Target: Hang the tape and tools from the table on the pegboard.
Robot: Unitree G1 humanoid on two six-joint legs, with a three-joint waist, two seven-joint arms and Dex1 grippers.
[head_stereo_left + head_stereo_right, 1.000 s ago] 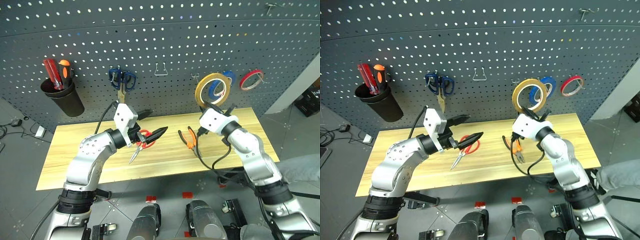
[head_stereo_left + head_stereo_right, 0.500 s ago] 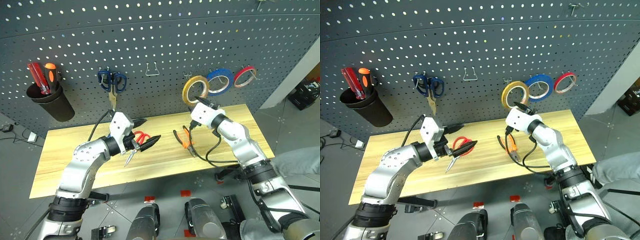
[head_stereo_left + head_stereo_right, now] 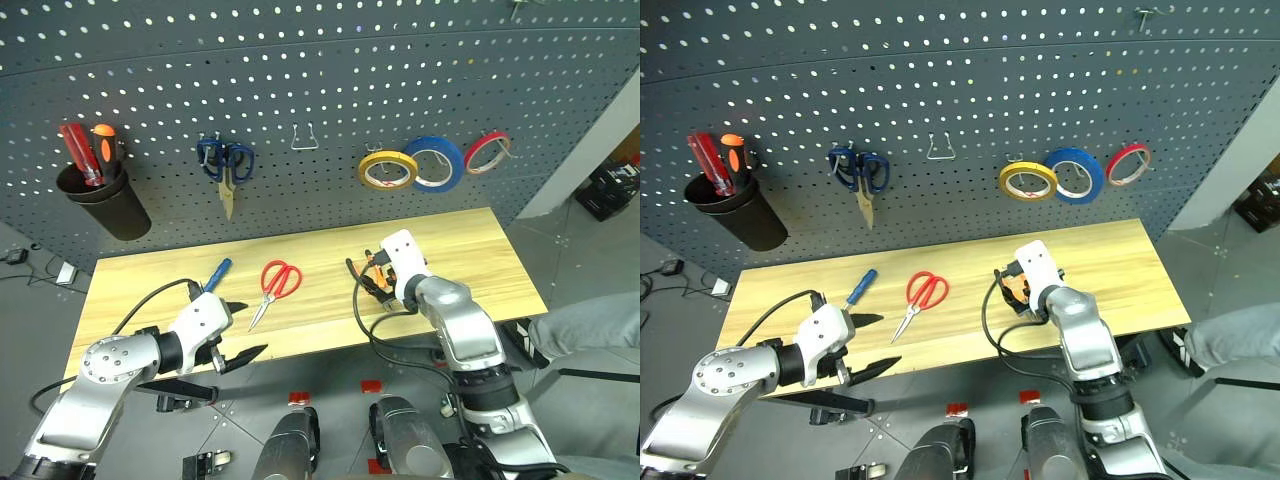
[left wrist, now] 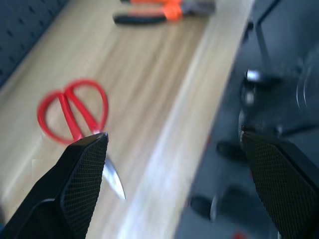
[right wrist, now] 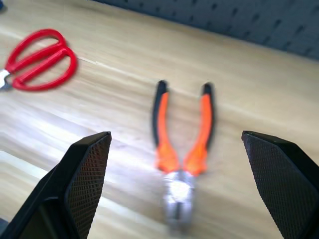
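The thin ring of yellow-tan translucent tape (image 3: pixel 388 169) now hangs on a hook of the dark grey perforated pegboard (image 3: pixel 330 90), just beside the wider blue roll (image 3: pixel 433 163) and the thin red roll (image 3: pixel 487 152). A second ago the right hand (image 5: pixel 177 144) was clamped on it up at the board; that hand has since let go, dropped away and now hovers with its fingers spread wide over the pliers with orange-and-black handles (image 5: pixel 182 144), which lie flat on the long light-yellow wooden table (image 3: pixel 470 250).

So the tape part looks done, and three tools remain on the table. The scissors with red handles (image 3: pixel 275 283) lie near the middle, the small screwdriver with a blue handle (image 3: pixel 217 273) just to their left.

The left hand (image 3: pixel 238 331), fingers also apart and holding nothing, has pulled back from above the scissors to the table's near edge (out of the way, it seems).

The pliers are probably next, judging by where the right hand points.
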